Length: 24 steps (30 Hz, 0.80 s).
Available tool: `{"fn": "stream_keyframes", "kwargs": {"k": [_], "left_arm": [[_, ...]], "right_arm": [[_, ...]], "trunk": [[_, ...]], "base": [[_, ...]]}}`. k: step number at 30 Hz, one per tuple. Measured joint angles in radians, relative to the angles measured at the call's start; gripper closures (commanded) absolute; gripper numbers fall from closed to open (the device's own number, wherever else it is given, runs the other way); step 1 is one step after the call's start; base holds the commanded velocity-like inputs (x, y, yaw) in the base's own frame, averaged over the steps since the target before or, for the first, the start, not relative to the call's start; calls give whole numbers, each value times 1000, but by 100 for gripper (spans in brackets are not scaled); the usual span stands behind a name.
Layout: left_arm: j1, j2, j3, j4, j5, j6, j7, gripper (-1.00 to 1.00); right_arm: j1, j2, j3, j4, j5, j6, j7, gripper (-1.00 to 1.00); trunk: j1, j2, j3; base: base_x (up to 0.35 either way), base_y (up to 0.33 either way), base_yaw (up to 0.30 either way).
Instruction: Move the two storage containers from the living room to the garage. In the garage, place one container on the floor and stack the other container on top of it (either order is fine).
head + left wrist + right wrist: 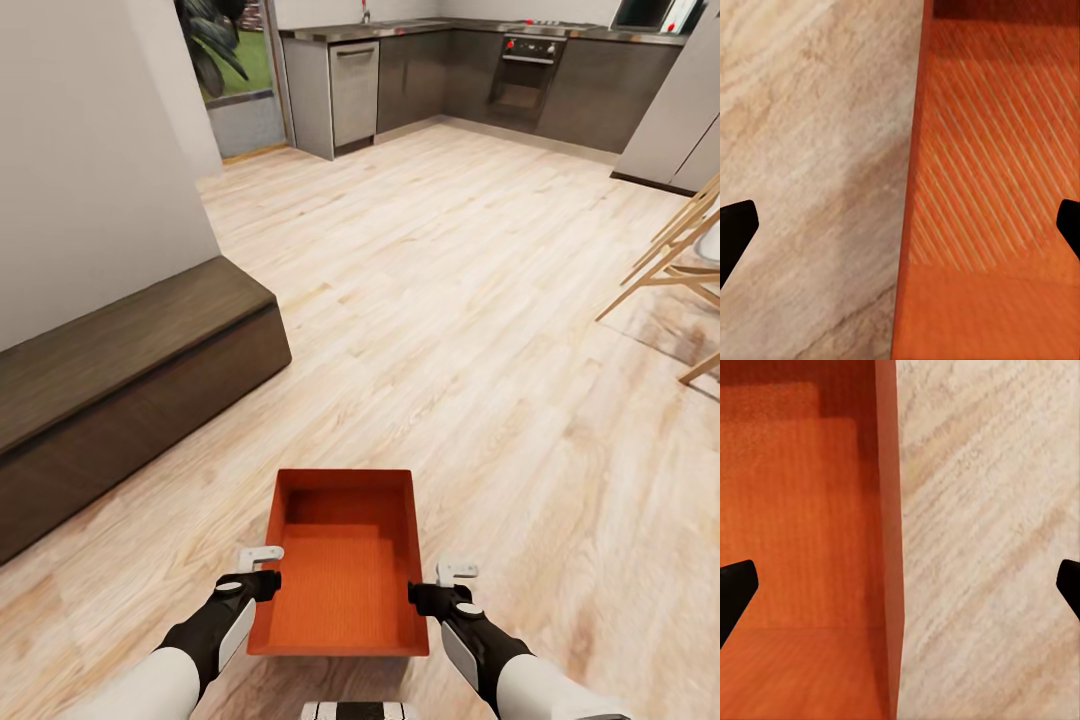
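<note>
One orange-red storage container (345, 580) lies lidless right in front of me over the light wood-plank floor (450, 300); I cannot tell whether it rests on the planks or hangs above them. My left gripper (258, 580) straddles its left wall and my right gripper (430, 595) straddles its right wall. In the left wrist view the ribbed inside of the container (990, 187) sits beside the floor, with the left gripper (900, 225) open wide around the wall. The right wrist view shows the container (795, 525) likewise, the right gripper (900, 585) open around its wall.
A long dark wooden bench (120, 370) runs along the beige wall at the left. Dark kitchen cabinets (450, 70) with an oven line the far back. Wooden chair legs (680, 260) reach in from the right. Open plank floor stretches ahead between them.
</note>
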Motion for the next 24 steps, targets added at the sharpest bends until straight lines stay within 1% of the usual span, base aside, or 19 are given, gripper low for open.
{"fn": "stream_keyframes", "kwargs": {"k": [15, 24], "left_arm": [[0, 0, 0, 0, 1, 0, 0, -100], [0, 1, 0, -2, 1, -1, 0, -100]], "right_arm": [[0, 0, -1, 0, 0, 0, 1, -100], [0, 0, -1, 0, 0, 0, 1, -100]], "trunk": [[58, -105, -47], [58, -105, -47]], "base": [[0, 0, 0], [0, 0, 0]]}}
